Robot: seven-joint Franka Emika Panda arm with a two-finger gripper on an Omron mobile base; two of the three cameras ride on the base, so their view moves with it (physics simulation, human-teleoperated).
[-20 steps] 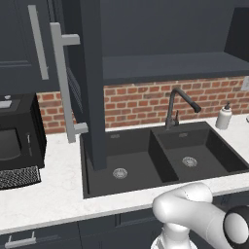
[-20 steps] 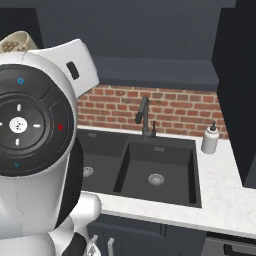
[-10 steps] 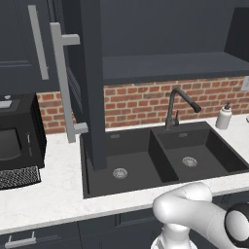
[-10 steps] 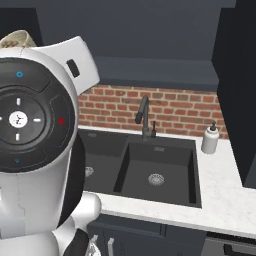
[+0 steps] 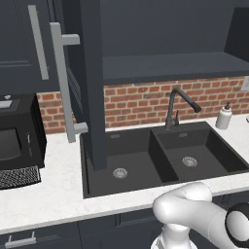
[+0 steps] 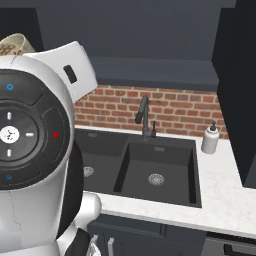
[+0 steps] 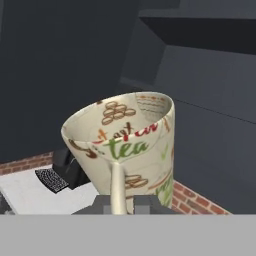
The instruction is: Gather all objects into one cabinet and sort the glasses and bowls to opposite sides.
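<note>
A cream cup point(image 7: 125, 145) printed with brown and green marks and the word "tea" fills the middle of the hand view. My gripper point(image 7: 122, 201) is shut on its handle, one finger on each side. In the right base view the same cup point(image 6: 15, 45) peeks out at the top left, high up behind my arm. The dark slate-grey cabinet point(image 5: 160, 29) hangs above the sink with its tall door point(image 5: 90, 82) swung open, and its long grey bar handle point(image 5: 63, 87) faces me. The cabinet interior looks dark and bare where it shows.
A black double sink point(image 5: 160, 158) with a dark faucet point(image 5: 177, 104) sits in the white counter point(image 5: 44, 194). A white soap dispenser point(image 5: 223, 116) stands at the right, a black microwave point(image 5: 17, 133) at the left. The open door juts out over the sink's left basin.
The arm has shifted only slightly. The cup stays in the gripper.
</note>
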